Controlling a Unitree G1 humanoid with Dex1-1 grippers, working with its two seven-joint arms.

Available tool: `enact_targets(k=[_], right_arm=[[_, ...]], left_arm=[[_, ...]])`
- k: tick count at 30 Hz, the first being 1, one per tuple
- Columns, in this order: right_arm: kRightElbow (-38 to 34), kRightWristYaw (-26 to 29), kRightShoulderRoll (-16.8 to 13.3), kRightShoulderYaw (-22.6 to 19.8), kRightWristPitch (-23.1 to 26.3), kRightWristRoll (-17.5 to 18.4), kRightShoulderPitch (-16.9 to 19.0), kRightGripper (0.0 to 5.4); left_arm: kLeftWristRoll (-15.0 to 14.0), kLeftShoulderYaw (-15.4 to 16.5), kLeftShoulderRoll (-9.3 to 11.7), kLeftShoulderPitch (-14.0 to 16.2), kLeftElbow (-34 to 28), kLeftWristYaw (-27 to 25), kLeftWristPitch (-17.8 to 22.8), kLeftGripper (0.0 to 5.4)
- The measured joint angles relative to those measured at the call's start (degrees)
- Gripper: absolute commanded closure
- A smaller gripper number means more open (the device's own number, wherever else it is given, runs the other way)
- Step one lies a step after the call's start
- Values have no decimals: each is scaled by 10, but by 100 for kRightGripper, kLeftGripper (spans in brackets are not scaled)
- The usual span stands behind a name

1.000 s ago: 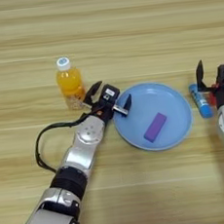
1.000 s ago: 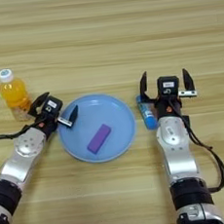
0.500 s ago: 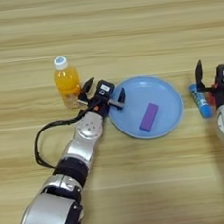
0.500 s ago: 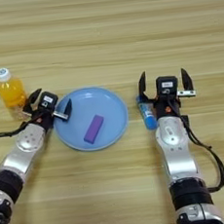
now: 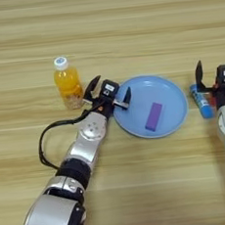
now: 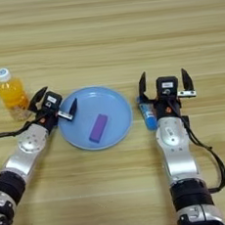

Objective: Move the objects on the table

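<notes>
**Left tool at plate rim, bottle close behind it**

The left tool point(image 5: 105, 94) is sitting low on the broad light-brown wooden bench point(image 5: 104, 31), fingers spread wide and holding nothing. One black finger is lying over the left rim of the round light-blue plastic plate point(image 5: 176, 117); whether it is touching the rim, cannot tell. The other finger is pointing up next to the clear bottle of orange drink with the white cap point(image 5: 67, 85), which is standing upright just beside the tool on its left.

The flat purple rectangular block point(image 6: 98, 127) is lying inside the plate, near the middle, tilted on a diagonal, apart from the tool.

The right tool point(image 6: 164, 85) is hovering right of the plate, fingers also wide, gripping nothing. A small blue-and-white tube-shaped item point(image 6: 147, 114) is lying on the bench just beside its left finger, between the tool and the plate.

Risks from here, as a guess:
- Left tool is squeezed between bottle and plate. Any swing leftward could be knocking the bottle over, since it is tall and narrow.
- If the finger is dragging the rim, the plate may slide and carry the block along.
- Closing on the thin rim could be tipping the plate and spilling the block out.
- Right tool dropping could be rolling the tube away.
</notes>
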Motion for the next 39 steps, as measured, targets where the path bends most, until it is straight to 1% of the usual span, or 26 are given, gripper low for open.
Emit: enact_targets(k=[1,3,6,9,14,15,16,17,18,21,23,24,25,27,28,29,31,32,35,37,39], right_arm=[[0,0,0,0,0,0,0,0],[-1,0,0,1,0,0,0,0],[-1,0,0,1,0,0,0,0],[-1,0,0,1,0,0,0,0],[0,0,0,2,0,0,0,0],[1,0,0,2,0,0,0,0],[1,0,0,2,0,0,0,0],[1,0,1,3,0,0,0,0],[2,0,1,2,0,0,0,0],[4,0,1,2,0,0,0,0],[7,0,0,2,0,0,0,0],[8,0,1,2,0,0,0,0],[8,0,1,3,0,0,0,0],[9,1,1,3,0,0,0,0],[9,1,1,3,0,0,0,0],[9,1,1,3,0,0,0,0],[9,1,0,3,0,0,0,0],[10,1,1,3,0,0,0,0],[12,1,0,3,0,0,0,0],[12,1,0,3,0,0,0,0],[12,1,0,3,-1,0,0,0]], left_arm=[[-2,-1,-1,11,-22,-8,1,2],[-12,-5,0,39,-83,-28,9,2],[-15,-10,2,75,-167,-50,29,2],[-17,-10,5,95,-227,-62,53,2],[-35,-10,11,123,-306,-82,82,2],[-51,-11,16,139,-350,-100,87,2],[-54,-10,17,140,-354,-101,87,2],[-70,-10,22,149,-382,-118,89,2],[-93,-7,25,158,-418,-133,87,2],[-128,6,32,159,-465,-150,81,2],[-149,17,33,159,-478,-158,74,2],[-153,21,33,159,-484,-160,71,2],[-167,28,33,158,-495,-159,66,2],[-181,58,33,149,-515,-149,56,2],[-181,74,33,142,-516,-136,50,2],[-181,82,34,139,-516,-129,47,2],[-168,98,34,133,-507,-107,39,2],[-162,111,35,127,-493,-90,37,2],[-142,142,44,113,-462,-45,35,2],[-125,153,50,109,-443,-28,36,2],[-120,153,52,101,-405,-22,40,2]])
